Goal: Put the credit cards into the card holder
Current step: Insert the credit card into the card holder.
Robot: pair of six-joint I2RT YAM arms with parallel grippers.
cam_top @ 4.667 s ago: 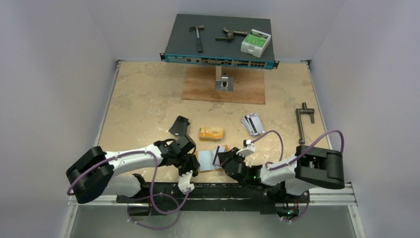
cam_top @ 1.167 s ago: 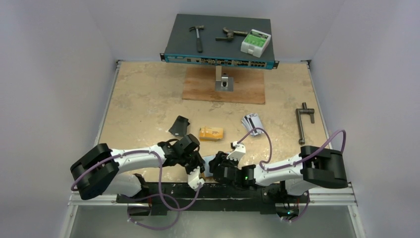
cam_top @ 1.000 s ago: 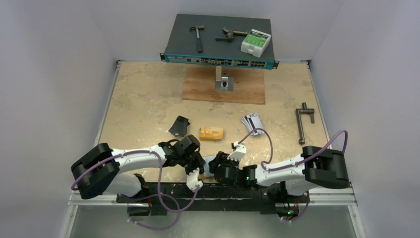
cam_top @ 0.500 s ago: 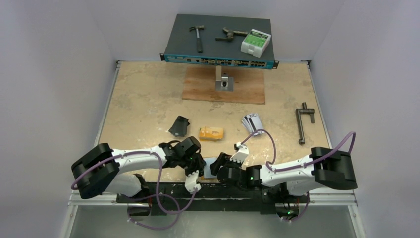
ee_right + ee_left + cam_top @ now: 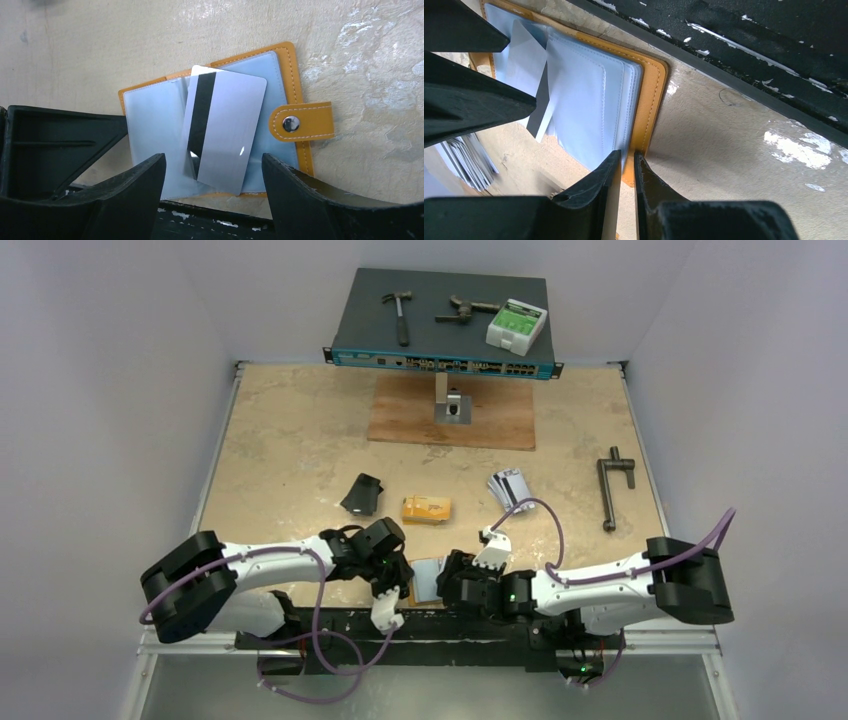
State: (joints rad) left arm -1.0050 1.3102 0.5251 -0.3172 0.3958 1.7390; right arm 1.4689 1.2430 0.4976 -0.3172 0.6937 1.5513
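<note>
Orange leather-like bifold card holder (image 5: 302, 121) lies open at the table's near edge. At its side, the left gripper (image 5: 626, 157) has its jaws pressed nearly together on the cover's edge, apparently steadying it. Above it, the right gripper (image 5: 210, 162) is spread wide over a silver-grey card (image 5: 225, 130) with a black stripe, which lies askew on the clear sleeves and seems not fully seated. Farther back sit a yellow-orange card stack (image 5: 426, 508) and fanned silver cards (image 5: 509, 488).

Card holder (image 5: 296, 85) — orange bifold, lying open and flat at the near edge of the surface (image 5: 100, 40), greyish clear sleeves up, snap tab (image 5: 302, 121) out to one side. One silver credit card (image 5: 225, 130) rests tilted across the sleeves, black stripe up. Silver stack (image 5: 509, 487) and yellow-orange stack (image 5: 426, 508) lie farther back — apart from each other.
</note>
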